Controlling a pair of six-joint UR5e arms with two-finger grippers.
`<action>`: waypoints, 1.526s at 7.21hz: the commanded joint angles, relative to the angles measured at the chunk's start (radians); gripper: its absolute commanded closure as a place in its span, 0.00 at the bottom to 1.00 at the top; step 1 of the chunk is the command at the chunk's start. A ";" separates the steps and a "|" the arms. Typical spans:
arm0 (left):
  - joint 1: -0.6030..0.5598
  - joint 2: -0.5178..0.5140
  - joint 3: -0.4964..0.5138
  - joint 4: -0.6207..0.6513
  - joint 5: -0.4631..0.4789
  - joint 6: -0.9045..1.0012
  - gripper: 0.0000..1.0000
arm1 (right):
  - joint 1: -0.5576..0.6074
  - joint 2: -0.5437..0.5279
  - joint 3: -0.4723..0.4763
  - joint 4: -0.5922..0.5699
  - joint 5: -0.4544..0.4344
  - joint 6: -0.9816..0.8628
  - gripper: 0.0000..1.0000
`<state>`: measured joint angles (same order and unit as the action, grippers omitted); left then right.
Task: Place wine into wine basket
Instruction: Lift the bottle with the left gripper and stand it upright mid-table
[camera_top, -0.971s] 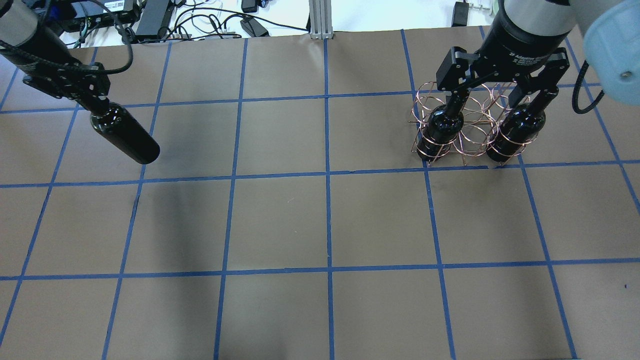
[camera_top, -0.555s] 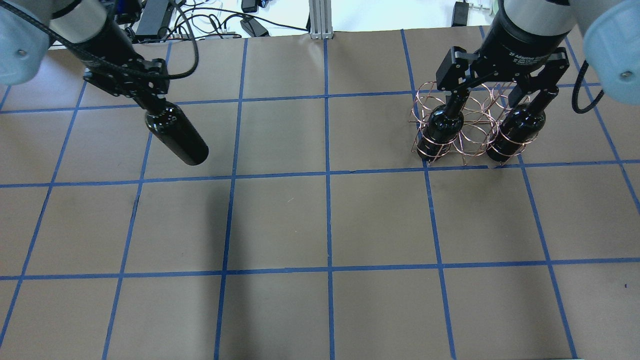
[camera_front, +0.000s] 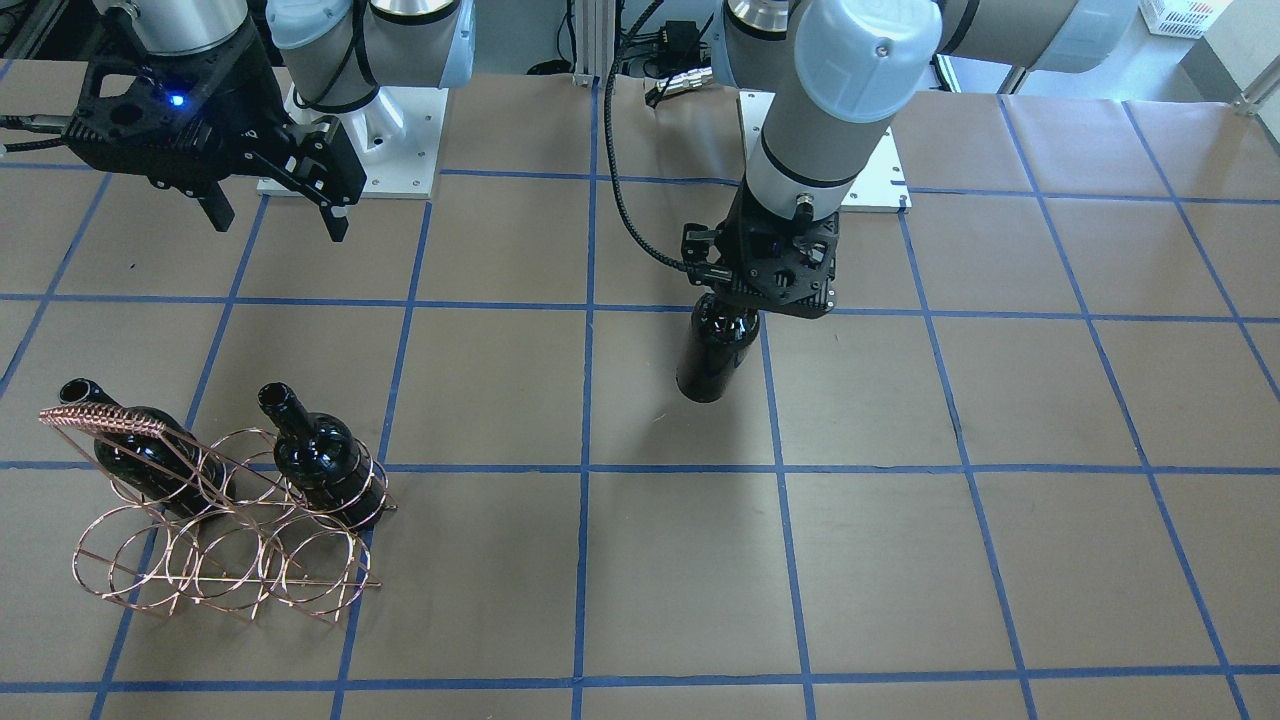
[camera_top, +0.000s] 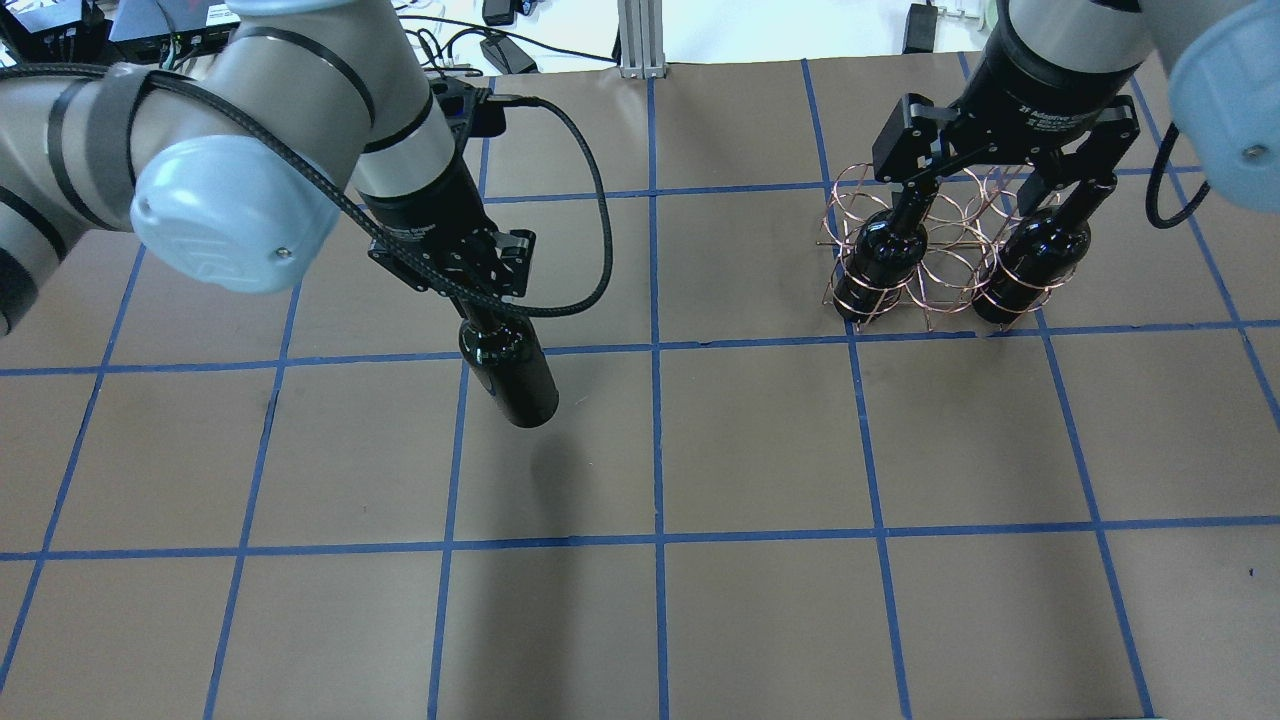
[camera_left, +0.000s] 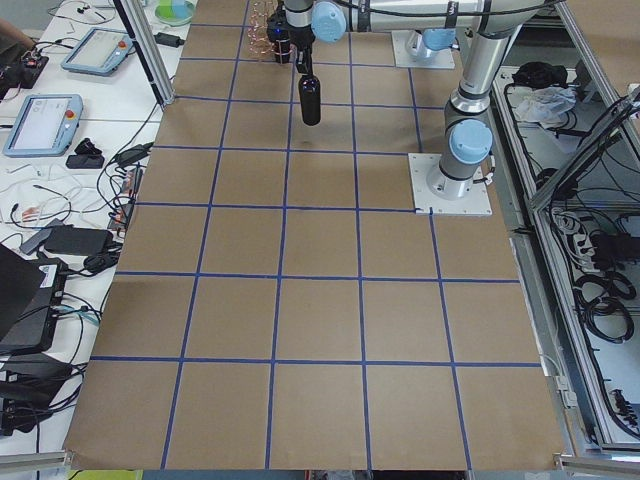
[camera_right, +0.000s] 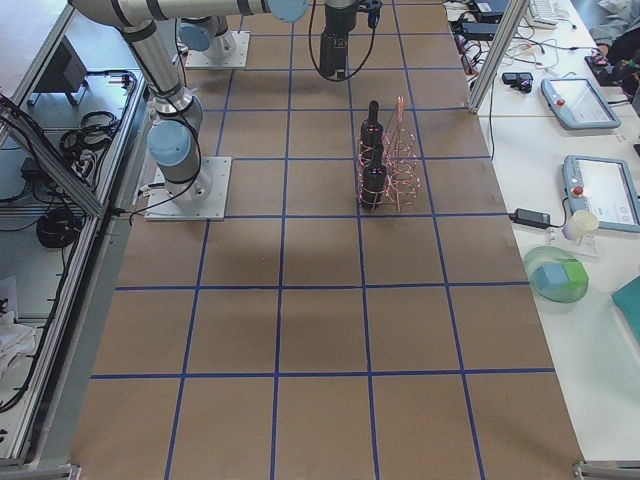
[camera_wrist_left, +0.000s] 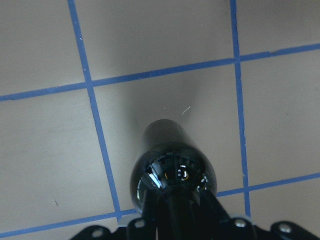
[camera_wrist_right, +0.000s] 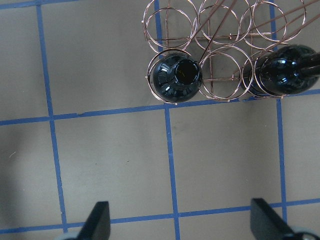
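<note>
1. Hanging from the left gripper (camera_front: 750, 298), which is clamped on its neck, the wine (camera_front: 712, 352) sits above the table (camera_front: 1000, 400) near the middle in the front view. Its neck is up, its base down and its long axis close to vertical. The wine basket (camera_front: 215, 560) stands well apart, with two other bottles (camera_front: 322, 462) in the end rings of its robot-side row. The right gripper (camera_front: 272, 218) is spread wide and holds nothing.
2. Overhead, only table and blue tape lines (camera_top: 655, 300) lie between the wine (camera_top: 512, 378) and the wine basket (camera_top: 940, 255). The right gripper (camera_top: 1000, 195) hovers on the robot's side of the basket, its fingers only seeming to line up with the two bottle necks. Since a second ago the left arm has carried the wine from the far left edge toward the centre, and the bottle has turned only a little. The basket and right gripper are unchanged.
3. From the left end, the wine (camera_left: 310, 98) hangs upright and clear of the table.
4. From the right end, the wine basket (camera_right: 397, 155) keeps both bottles upright.
5. The left wrist camera looks down along the wine (camera_wrist_left: 172, 167), base pointing away.
6. The right wrist camera shows one bottle mouth up in the wine basket (camera_wrist_right: 220, 30) and the other bottle's neck running out of the picture, with the gripper's fingers (camera_wrist_right: 97, 220) wide apart.
</note>
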<state>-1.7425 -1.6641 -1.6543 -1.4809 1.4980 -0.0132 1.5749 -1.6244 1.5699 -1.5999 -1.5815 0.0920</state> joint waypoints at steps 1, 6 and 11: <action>-0.020 0.004 -0.053 -0.004 -0.002 -0.004 1.00 | -0.001 0.000 0.001 0.000 0.000 0.000 0.00; -0.052 -0.003 -0.081 -0.009 0.001 -0.005 1.00 | 0.000 0.000 0.001 0.000 0.000 -0.002 0.00; -0.052 0.013 -0.110 -0.005 -0.004 -0.001 1.00 | -0.003 0.011 -0.001 0.000 -0.002 0.005 0.00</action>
<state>-1.7942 -1.6564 -1.7622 -1.4868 1.4966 -0.0141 1.5735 -1.6196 1.5693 -1.6025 -1.5830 0.0904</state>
